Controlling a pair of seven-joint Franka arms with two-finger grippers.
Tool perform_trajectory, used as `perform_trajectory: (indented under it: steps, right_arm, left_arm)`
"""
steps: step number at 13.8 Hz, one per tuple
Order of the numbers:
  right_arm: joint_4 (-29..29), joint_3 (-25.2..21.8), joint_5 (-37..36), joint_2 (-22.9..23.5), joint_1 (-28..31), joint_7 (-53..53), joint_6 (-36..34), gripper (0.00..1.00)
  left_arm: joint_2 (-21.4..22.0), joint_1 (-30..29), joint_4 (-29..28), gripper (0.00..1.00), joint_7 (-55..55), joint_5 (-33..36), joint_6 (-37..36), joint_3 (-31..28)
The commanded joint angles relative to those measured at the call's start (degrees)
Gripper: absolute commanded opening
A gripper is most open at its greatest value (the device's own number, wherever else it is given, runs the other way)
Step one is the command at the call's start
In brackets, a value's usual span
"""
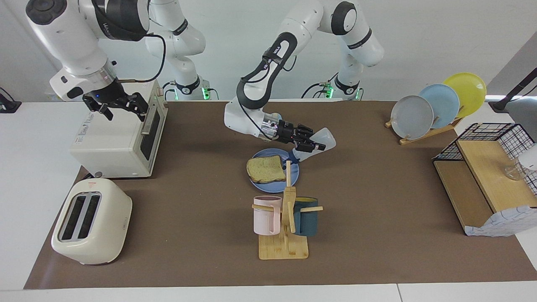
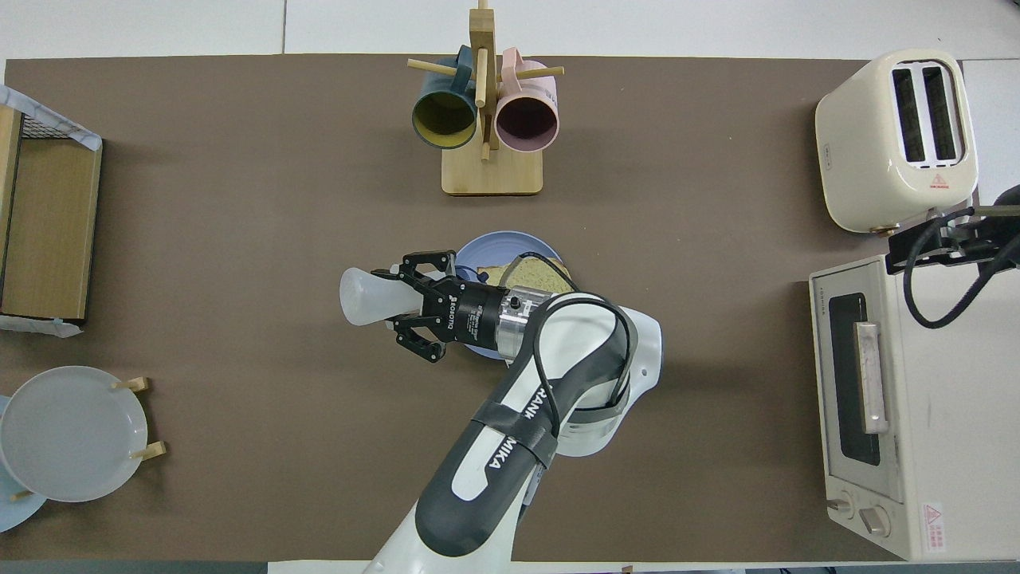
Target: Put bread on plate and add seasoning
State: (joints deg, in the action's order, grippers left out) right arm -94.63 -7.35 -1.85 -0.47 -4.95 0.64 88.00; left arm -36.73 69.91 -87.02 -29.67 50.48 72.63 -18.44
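Brown matte cloth (image 1: 188, 201) covers the white table; round flat blue plate (image 1: 293, 178) near its middle, squarish toast slice, the bread (image 1: 265, 169), lying flat on it; left gripper (image 1: 308, 144) clamped on the seasoning (image 1: 323, 140), translucent tapering plastic bottle tipped over the plate's edge, dark cap down; right gripper (image 1: 121, 107) waits over the boxy cream oven (image 1: 113, 138), fingers apart; wooden mug tree (image 1: 287, 218) with ribbed pink mug (image 1: 266, 214) and dark teal mug (image 1: 305, 216) farther from the robots than the plate; glossy cream toaster (image 1: 90, 220) at the right arm's end.

Tan bread (image 1: 265, 168) on a blue plate (image 1: 293, 178), whitish seasoning (image 1: 323, 140) (navy cap), pink mug (image 1: 267, 215), teal mug (image 1: 306, 216)
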Motion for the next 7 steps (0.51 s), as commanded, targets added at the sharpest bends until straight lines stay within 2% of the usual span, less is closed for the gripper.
perform_trajectory:
  steps: [1,7]
  right_arm:
    - [-0.8,0.3,0.9,-0.4,0.9,-1.5,0.3,1.0]
    - [-0.7,0.3,0.9,-0.5,0.9,-2.0,0.3,1.0]
  left_arm:
    - [-0.3,3.8,1.0,0.0,-0.7,-1.0,-2.6,-0.9]
    - [-0.5,0.4,-1.0,0.0,-0.6,0.3,1.8,-1.0]
